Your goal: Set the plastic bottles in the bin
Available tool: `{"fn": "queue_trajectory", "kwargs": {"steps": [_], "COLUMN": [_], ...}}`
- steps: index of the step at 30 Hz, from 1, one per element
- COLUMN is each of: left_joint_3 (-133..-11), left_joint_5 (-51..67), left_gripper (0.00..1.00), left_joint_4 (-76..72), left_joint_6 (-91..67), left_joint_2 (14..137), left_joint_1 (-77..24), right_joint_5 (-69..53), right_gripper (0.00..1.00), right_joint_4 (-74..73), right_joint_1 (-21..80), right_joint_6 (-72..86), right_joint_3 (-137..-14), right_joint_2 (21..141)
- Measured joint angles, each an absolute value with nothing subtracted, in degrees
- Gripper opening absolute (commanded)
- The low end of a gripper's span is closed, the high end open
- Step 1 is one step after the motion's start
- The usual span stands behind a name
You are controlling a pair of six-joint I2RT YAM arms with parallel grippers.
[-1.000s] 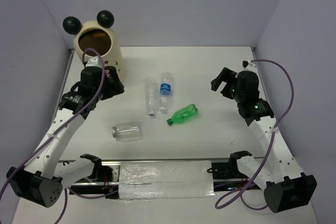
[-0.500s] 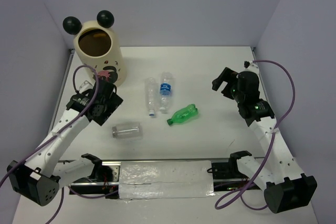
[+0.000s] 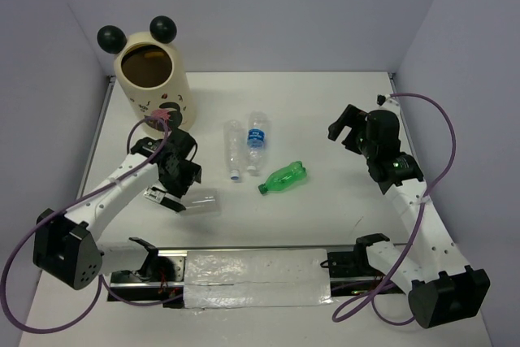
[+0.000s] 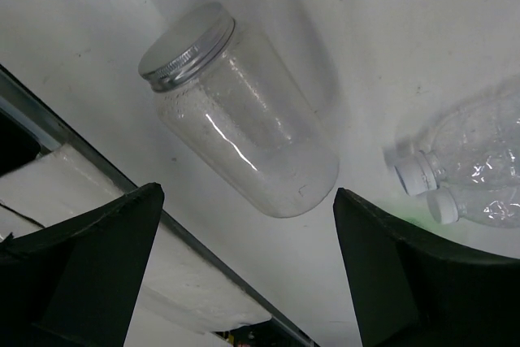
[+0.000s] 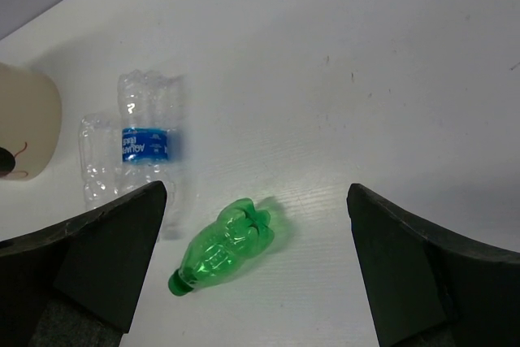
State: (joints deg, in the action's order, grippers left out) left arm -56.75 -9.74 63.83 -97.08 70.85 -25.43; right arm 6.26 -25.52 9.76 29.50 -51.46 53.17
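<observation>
Ben: White tabletop [image 3: 325, 111], pale lilac walls [image 3: 268, 6] round it. Where does everything sit?

Ana: The cream bin [image 3: 175, 99] stands at the far left corner. All three bottles and the jar lie on their sides on the tabletop, and I see none in the bin.

Ben: And the arms?

Ana: The left gripper [image 3: 175, 193] hangs over the short wide clear jar [image 4: 244, 127] at the front left. Its fingers are wide, one on either side of the jar, gripping nothing. The right gripper [image 3: 345, 129] is raised on the right, well apart from the bottles, with its fingers also wide and empty.

Ben: How will the jar handle?

Ana: Light, I'd say, since it looks empty. It also looks stiffer than the blue-label bottle [image 3: 257, 142], the slim clear bottle [image 3: 234, 148] touching it, or the green bottle [image 3: 283, 177], which all look thin and crushable. It's smooth and round, so it may roll or slip. I'd close across the middle of the body, not on the silver lid [image 4: 187, 46].
</observation>
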Motion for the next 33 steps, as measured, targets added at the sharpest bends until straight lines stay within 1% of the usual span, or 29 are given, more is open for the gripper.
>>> {"fn": "queue_trajectory", "kwargs": {"steps": [6, 10, 18, 29, 33], "left_joint_3": [-56.45, -53.67, -51.37, -45.56, -41.78], "left_joint_5": [-7.03, -6.09, -8.01, -9.74, -9.76], "left_gripper": [0.99, 0.99, 0.99, 0.99, 0.96], "left_joint_4": [64.23, 62.94, 61.19, 52.88, 49.43], "left_joint_6": [-100.44, -101.27, -104.33, -107.46, -108.03], "left_joint_2": [72.03, 72.05, 72.29, 72.55, 72.60], "left_joint_1": [-26.04, -26.06, -26.09, -26.09, -26.09], "right_joint_5": [6.17, 5.61, 4.64, 2.59, 2.42], "right_gripper": [1.00, 1.00, 1.00, 1.00, 1.00], "right_joint_4": [-25.89, -25.91, -25.80, -25.71, -25.69], "right_joint_1": [9.76, 9.76, 9.76, 9.76, 9.76], "right_joint_6": [29.58, 29.76, 30.48, 31.38, 31.66], "right_joint_3": [-51.46, -51.46, -51.24, -50.06, -50.04], "right_joint_2": [53.41, 53.43, 53.43, 53.39, 53.39]}}
